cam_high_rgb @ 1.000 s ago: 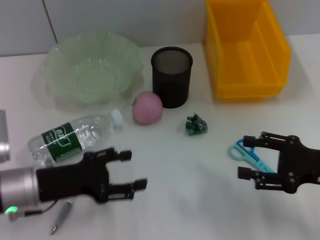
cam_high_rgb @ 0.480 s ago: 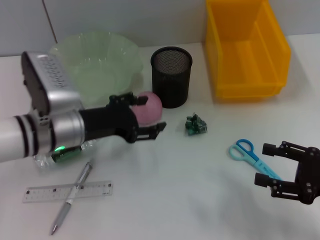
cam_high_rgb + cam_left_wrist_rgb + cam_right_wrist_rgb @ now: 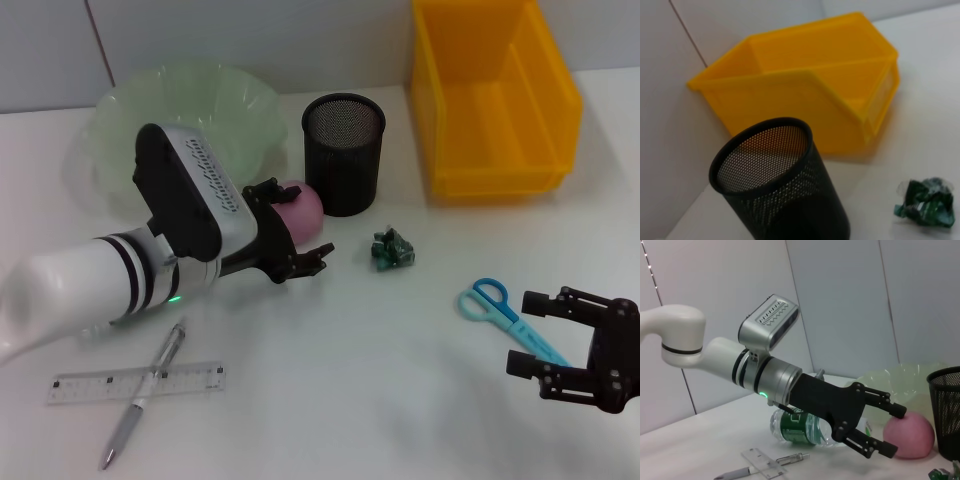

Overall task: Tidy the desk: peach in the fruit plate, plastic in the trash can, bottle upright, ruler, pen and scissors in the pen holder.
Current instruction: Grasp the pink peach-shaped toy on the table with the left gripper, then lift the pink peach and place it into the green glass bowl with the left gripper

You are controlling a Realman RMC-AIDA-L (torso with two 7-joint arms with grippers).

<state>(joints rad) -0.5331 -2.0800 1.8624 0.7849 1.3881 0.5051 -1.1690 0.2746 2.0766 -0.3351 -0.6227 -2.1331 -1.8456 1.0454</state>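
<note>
A pink peach [image 3: 303, 207] lies beside the black mesh pen holder [image 3: 343, 150]. My left gripper [image 3: 295, 228] is open, its fingers straddling the peach; the right wrist view shows that left gripper [image 3: 895, 431] with its tips just short of the peach [image 3: 908, 435]. The lying bottle [image 3: 800, 425] is hidden under my left arm in the head view. The ruler [image 3: 135, 383] and the pen [image 3: 168, 348] lie crossed at the front left. The blue scissors [image 3: 505, 315] lie beside my open right gripper [image 3: 522, 332]. The green plastic wad [image 3: 393, 249] sits mid-table.
The pale green fruit plate [image 3: 200, 105] stands at the back left. The yellow trash can [image 3: 490, 95] is at the back right, next to the pen holder [image 3: 780, 190] in the left wrist view, with the plastic wad [image 3: 926, 202] in front.
My left arm swung from the front left up to the peach, uncovering the ruler and pen and covering the bottle. My right gripper drew back off the scissors.
</note>
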